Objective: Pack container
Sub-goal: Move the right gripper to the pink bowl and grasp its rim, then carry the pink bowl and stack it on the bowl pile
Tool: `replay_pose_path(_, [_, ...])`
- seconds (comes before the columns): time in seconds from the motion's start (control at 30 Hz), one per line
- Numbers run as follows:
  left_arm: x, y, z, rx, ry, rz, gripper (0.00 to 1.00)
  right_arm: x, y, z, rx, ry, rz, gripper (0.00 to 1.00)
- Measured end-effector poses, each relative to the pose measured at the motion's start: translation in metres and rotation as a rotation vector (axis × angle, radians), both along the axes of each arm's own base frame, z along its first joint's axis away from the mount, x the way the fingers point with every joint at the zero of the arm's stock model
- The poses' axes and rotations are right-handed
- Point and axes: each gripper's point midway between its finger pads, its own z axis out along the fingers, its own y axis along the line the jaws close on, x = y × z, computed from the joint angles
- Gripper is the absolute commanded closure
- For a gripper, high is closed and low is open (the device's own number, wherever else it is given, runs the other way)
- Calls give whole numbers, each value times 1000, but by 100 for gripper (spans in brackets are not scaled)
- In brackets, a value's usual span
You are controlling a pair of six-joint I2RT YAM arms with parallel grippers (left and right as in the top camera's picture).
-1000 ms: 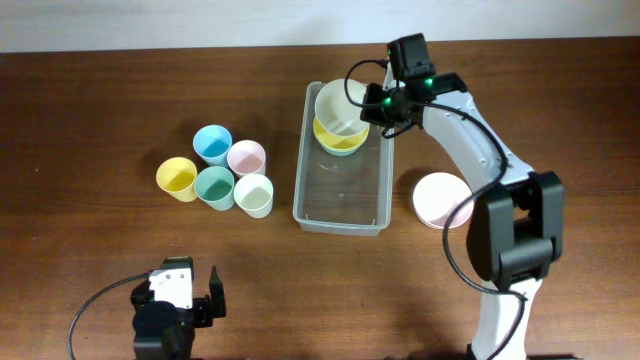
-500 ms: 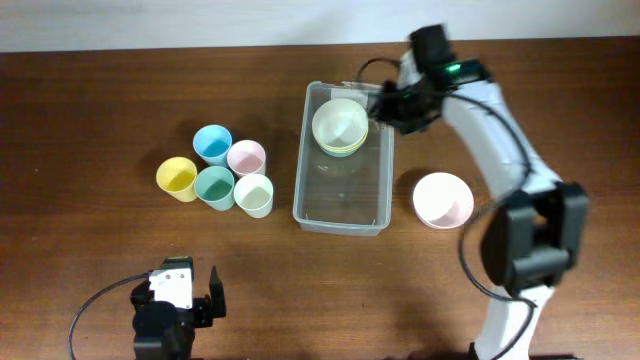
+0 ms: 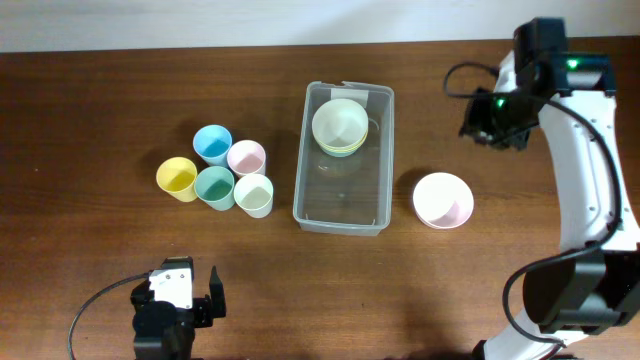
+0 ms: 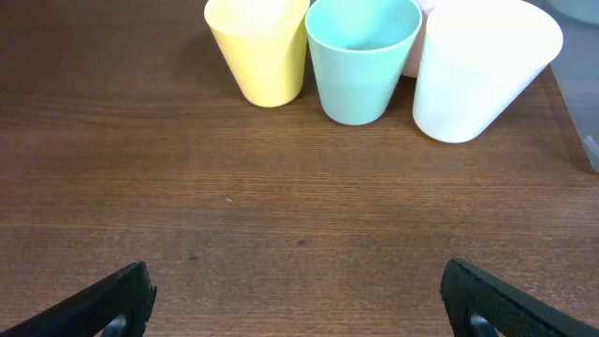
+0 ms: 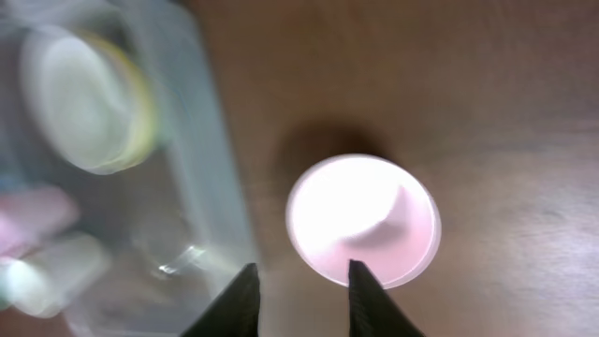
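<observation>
**Container** [image 3: 345, 200]: grey plastic bin, rectangular, with rounded corners and a raised rim all round. No wood grain shows through its floor and walls. A small white label [image 3: 358, 90] sits at the far end.

**Position:** it stands lengthwise at the middle of the table [image 3: 100, 100]. A cluster of cups lies to its left and a pink bowl [image 3: 443, 199] to its right. It touches neither.

**Contents:** three nested bowls in the far half. A pale whitish-green bowl [image 3: 339, 120] sits inside a yellow bowl, and that inside a green bowl, of which only the edges show. The near half holds nothing.

**Cups:** five, upright, mouths up, packed close together.
- blue cup [image 3: 212, 144]
- pink cup [image 3: 246, 157]
- yellow cup [image 3: 177, 178]
- teal cup [image 3: 214, 186]
- white cup [image 3: 254, 195]

**Right gripper** [image 3: 490, 125]: it hangs above the table, well to the right of the container's far end and beyond the pink bowl. Its fingers stand a little apart with nothing between them. The right wrist view is blurred, but the pink bowl shows below the fingertips and the container's wall off to one side.

**Left gripper** [image 4: 299, 300]: it is low at the near edge of the table. Its fingers are spread wide and empty, pointing at the cups and well short of them.
</observation>
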Motion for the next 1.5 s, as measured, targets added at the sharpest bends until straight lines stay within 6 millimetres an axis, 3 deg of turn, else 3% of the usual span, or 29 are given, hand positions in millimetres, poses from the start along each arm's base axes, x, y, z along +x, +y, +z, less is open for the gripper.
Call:
replay_pose_path(0.23, [0, 0, 0, 0, 0, 0, 0, -44, -24, -80, -41, 227, -43, 66])
replay_pose_path(0.4, [0, 0, 0, 0, 0, 0, 0, -53, -45, -127, -12, 237, -116, 65])
replay_pose_path(0.57, [0, 0, 0, 0, 0, 0, 0, -62, -43, -164, 28, 224, -139, 66])
replay_pose_path(0.67, [0, 0, 0, 0, 0, 0, 0, -67, -39, -177, 49, 223, -147, 85])
replay_pose_path(0.7, [0, 0, 0, 0, 0, 0, 0, -68, -37, -180, 60, 220, -147, 95])
replay_pose_path(0.9, [0, 0, 0, 0, 0, 0, 0, -54, -27, -179, 125, 156, -143, 96])
replay_pose_path(1.0, [0, 0, 0, 0, 0, 0, 0, -52, -21, -171, 168, 158, -139, 96])
replay_pose_path(1.1, [0, 0, 0, 0, 0, 0, 0, -41, -17, -147, 198, 143, -133, 96])
replay_pose_path(1.2, [0, 0, 0, 0, 0, 0, 0, -24, -11, -101, 200, 81, -106, 96])
replay_pose_path(1.27, [0, 0, 0, 0, 0, 0, 0, -6, 0, -56, 188, -8, -56, 96])
replay_pose_path(1.4, [0, 0, 0, 0, 0, 0, 0, 21, 41, 28, 178, -228, 92, 96])
replay_pose_path(1.5, [0, 0, 0, 0, 0, 0, 0, 27, 82, 62, 189, -340, 201, 96])
